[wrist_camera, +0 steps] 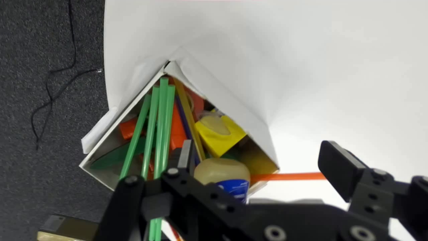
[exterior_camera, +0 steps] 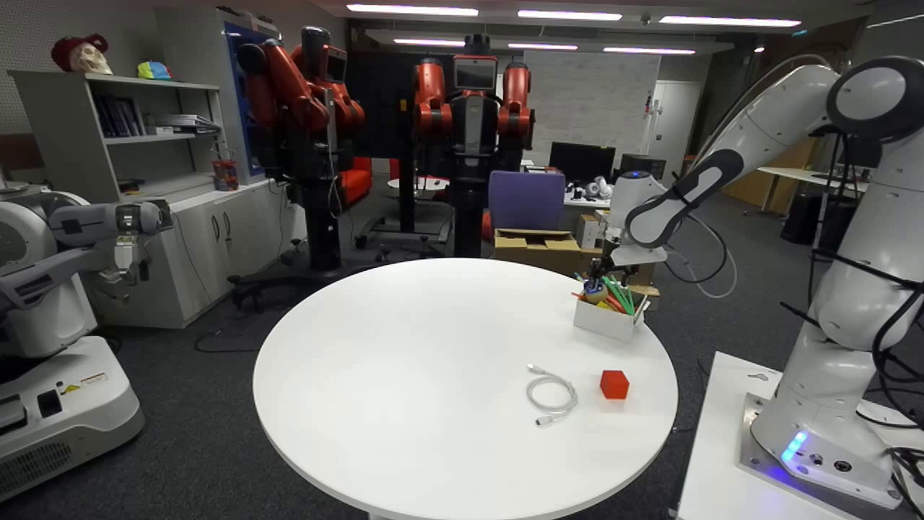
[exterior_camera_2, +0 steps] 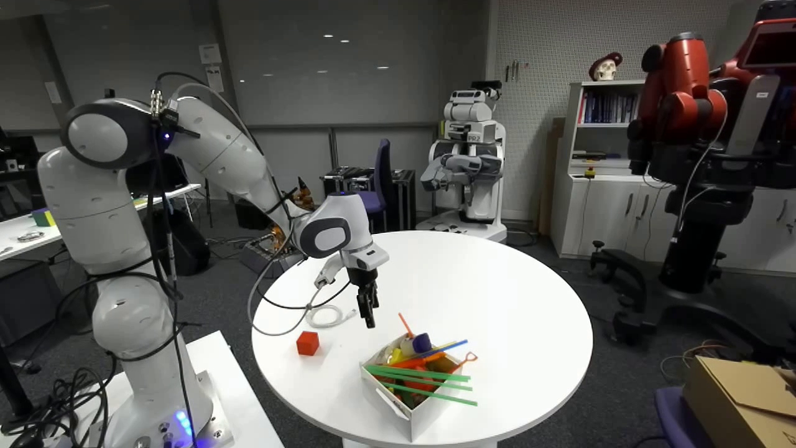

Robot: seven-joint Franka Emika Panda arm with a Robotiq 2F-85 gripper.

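Observation:
My gripper (wrist_camera: 262,162) is open, its black fingers (wrist_camera: 341,170) wide apart with nothing gripped. It hangs over one corner of a white open box (exterior_camera_2: 388,404) near the table edge. In the wrist view, a pale bottle with a blue label (wrist_camera: 220,170) lies in the box below the gap, closer to the left finger. Beside it are a yellow object (wrist_camera: 219,137) and long green sticks (wrist_camera: 160,117). An orange stick (wrist_camera: 291,176) pokes out over the rim toward the right finger. In an exterior view the gripper (exterior_camera_2: 368,311) appears above the tabletop beside the box.
On the round white table (exterior_camera: 419,375) lie a red cube (exterior_camera: 614,385) and a coiled white cable (exterior_camera: 574,396). Green sticks (exterior_camera_2: 429,376) and a blue stick (exterior_camera_2: 454,344) jut past the box rim. A cardboard box (exterior_camera: 534,249) stands beyond the table.

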